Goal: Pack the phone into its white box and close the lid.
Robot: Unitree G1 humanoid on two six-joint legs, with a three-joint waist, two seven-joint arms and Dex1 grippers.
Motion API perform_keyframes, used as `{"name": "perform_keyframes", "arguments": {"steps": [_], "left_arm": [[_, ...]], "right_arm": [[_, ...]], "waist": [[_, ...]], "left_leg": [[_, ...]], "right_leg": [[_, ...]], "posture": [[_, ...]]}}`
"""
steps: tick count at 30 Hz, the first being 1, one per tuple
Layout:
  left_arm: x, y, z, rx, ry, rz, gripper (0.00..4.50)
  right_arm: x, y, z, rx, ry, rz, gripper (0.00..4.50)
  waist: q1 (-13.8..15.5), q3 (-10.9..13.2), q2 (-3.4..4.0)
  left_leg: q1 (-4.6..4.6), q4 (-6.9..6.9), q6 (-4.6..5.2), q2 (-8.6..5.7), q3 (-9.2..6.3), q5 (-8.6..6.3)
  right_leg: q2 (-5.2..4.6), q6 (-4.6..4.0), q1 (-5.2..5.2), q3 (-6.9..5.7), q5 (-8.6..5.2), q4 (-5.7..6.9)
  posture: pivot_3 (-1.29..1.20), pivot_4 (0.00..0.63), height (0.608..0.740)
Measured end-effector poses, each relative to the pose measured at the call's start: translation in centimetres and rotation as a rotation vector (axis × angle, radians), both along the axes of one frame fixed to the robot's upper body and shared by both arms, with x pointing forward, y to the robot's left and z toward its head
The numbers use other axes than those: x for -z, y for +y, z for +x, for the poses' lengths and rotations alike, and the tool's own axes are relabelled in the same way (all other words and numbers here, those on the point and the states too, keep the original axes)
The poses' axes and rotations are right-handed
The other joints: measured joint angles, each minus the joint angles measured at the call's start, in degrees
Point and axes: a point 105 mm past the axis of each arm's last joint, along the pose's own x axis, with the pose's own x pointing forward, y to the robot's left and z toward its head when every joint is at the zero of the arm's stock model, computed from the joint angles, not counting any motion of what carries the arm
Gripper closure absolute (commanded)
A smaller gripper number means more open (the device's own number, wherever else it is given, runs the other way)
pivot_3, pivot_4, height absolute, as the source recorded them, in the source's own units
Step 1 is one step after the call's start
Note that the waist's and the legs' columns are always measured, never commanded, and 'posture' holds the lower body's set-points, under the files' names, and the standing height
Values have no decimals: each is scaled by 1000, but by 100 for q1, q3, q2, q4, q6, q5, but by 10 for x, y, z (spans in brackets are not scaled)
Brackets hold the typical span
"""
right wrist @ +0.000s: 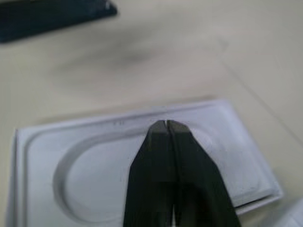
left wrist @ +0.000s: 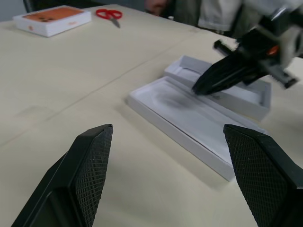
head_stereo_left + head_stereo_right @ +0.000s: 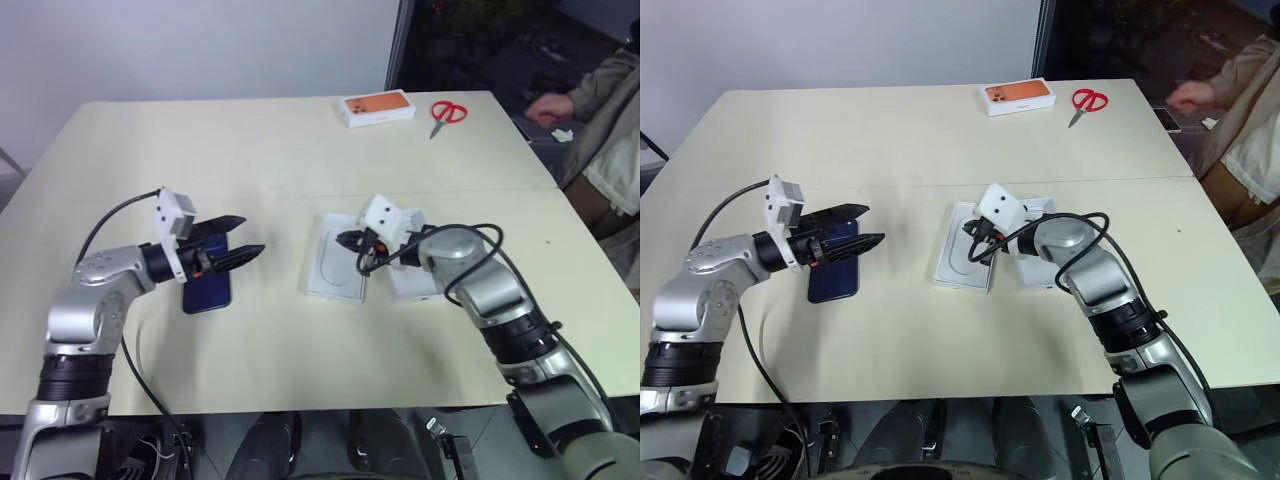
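The dark navy phone (image 3: 208, 288) lies flat on the table at the left. My left gripper (image 3: 250, 234) hovers just above it, level, open and empty. The white box (image 3: 335, 268) lies in the middle, with a thin white insert with an oval recess (image 1: 94, 175) in it. My right gripper (image 3: 343, 238) is shut with nothing between its fingers, its tips close over the far end of that insert (image 2: 189, 118). The lid (image 2: 236, 94) lies open side up right beside the box, partly hidden under my right arm.
An orange-topped white box (image 3: 378, 108) and red scissors (image 3: 446, 112) lie at the table's far edge. A person (image 3: 610, 130) sits past the right end of the table. Black cables hang from both wrists.
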Motion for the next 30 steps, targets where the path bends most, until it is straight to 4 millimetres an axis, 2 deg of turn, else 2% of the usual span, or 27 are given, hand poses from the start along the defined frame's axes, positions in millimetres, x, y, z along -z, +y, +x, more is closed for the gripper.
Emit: {"name": "perform_keyframes", "arguments": {"steps": [2, 6, 11, 19, 22, 25, 28, 30], "left_arm": [[-2, 6, 1, -29, -36, 20, 540], [10, 8, 0, -53, -23, 26, 540], [10, 8, 1, -68, -31, 27, 540], [8, 8, 1, -68, -49, 31, 540], [8, 6, 1, -66, -51, 24, 540], [9, 2, 2, -53, -49, 23, 540], [7, 0, 3, -45, -55, 25, 540], [7, 1, 3, -47, -51, 25, 540]], "right_arm": [[8, 4, 0, -23, -21, -84, 4466], [28, 6, -7, -93, -30, -240, 4466], [28, -1, -9, -128, -62, -333, 4466], [27, 0, -18, -151, -20, -353, 4466], [28, 3, -18, -135, -17, -305, 4466], [22, 20, -21, -143, -8, -177, 4466], [-1, 23, -18, -125, -30, -36, 4466], [-19, 14, -11, -89, -51, 36, 4466]], "waist": [[-6, -1, 1], [-10, 0, 1], [2, -2, -2], [-2, -2, -2], [-1, -2, -2], [-10, -2, -1], [-5, -2, -1], [-1, -2, -1]], "left_leg": [[2, -3, 2, 1, 0, -1], [1, -2, 2, 1, 0, -1], [2, 0, 26, 1, -1, -15], [2, -1, 28, 2, -1, -16], [2, -1, 28, 2, -2, -16], [2, -2, 27, 3, -2, -16], [2, -2, 28, 3, -2, -16], [2, -2, 28, 2, -2, -16]], "right_leg": [[1, 0, -1, 0, 0, 1], [2, 0, -2, 0, 0, 0], [3, 0, 1, -1, 0, 2], [4, 0, 0, -1, 0, 1], [4, 0, 0, -1, 0, 1], [5, 0, -2, -1, 0, 3], [5, 0, -1, -1, 0, 2], [4, 1, 0, -1, 0, 1]], "posture": [[0, 150, 740], [0, 150, 740], [0, 150, 740], [0, 150, 740], [0, 150, 740], [0, 150, 740], [0, 150, 740], [0, 150, 740]]}}
